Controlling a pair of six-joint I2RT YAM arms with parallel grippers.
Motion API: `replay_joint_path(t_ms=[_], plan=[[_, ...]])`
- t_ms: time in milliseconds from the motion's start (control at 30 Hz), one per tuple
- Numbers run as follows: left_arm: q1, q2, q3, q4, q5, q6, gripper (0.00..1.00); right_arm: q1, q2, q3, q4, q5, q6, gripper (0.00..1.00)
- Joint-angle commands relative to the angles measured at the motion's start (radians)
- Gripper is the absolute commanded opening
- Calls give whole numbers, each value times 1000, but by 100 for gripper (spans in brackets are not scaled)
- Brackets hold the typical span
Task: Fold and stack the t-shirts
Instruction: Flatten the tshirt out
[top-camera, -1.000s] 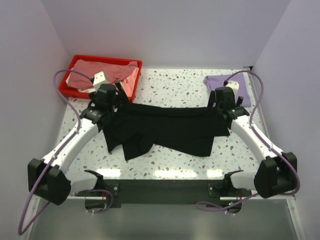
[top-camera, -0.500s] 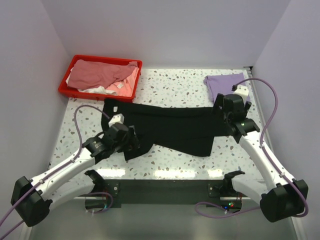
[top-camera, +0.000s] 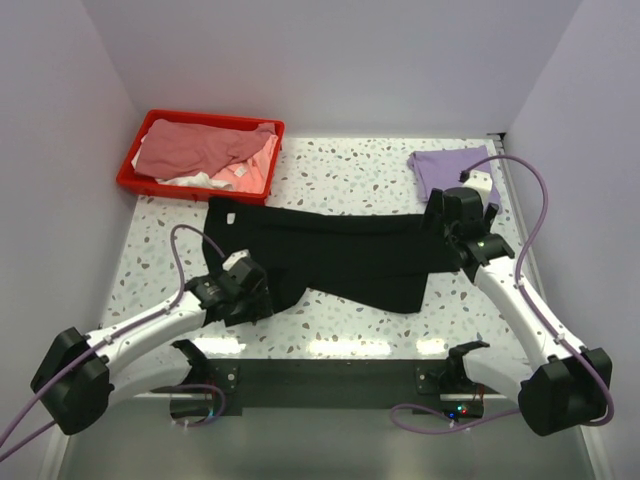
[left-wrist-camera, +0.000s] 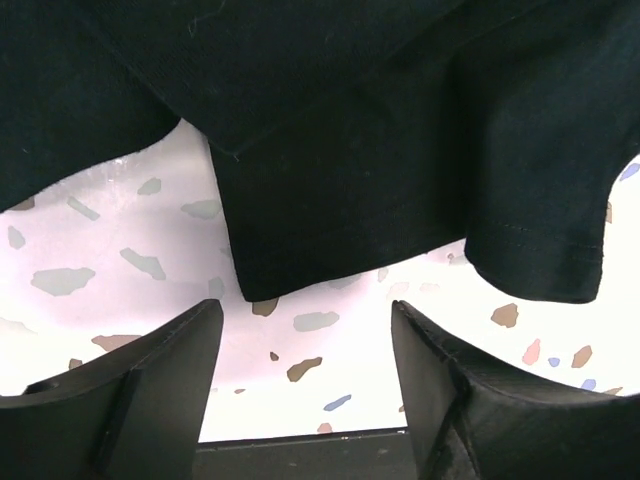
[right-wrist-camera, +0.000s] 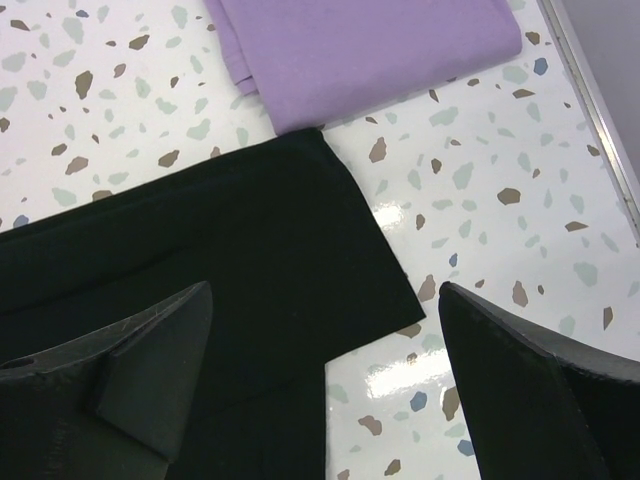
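At the speckled table's (top-camera: 350, 175) near-left part, the left pincer (left-wrist-camera: 305, 320) stands released and empty; the plain black cloth t-shirt's (top-camera: 330, 250) hem lies at twelve o'clock. The right pincer (right-wrist-camera: 325, 300), released, hovers over its right edge, with the folded light purple t-shirt (right-wrist-camera: 360, 50) at twelve, its top cropped.

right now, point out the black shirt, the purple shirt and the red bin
black shirt (top-camera: 340, 250): top view, middle of the spread cloth
purple shirt (right-wrist-camera: 370, 45): right wrist view, middle of the folded cloth
red bin (top-camera: 200, 191): top view, its near wall
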Motion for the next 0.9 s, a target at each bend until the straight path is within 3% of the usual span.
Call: replay_joint_path(t_ms=[0, 333, 867], plan=[[-8, 11, 15, -9, 9, -7, 72, -1, 2, -7, 19, 17, 12, 99], [-19, 139, 61, -11, -29, 19, 62, -1, 7, -6, 15, 31, 12, 99], [-30, 304, 59, 14, -101, 15, 23, -1, -8, -14, 18, 43, 11, 99]])
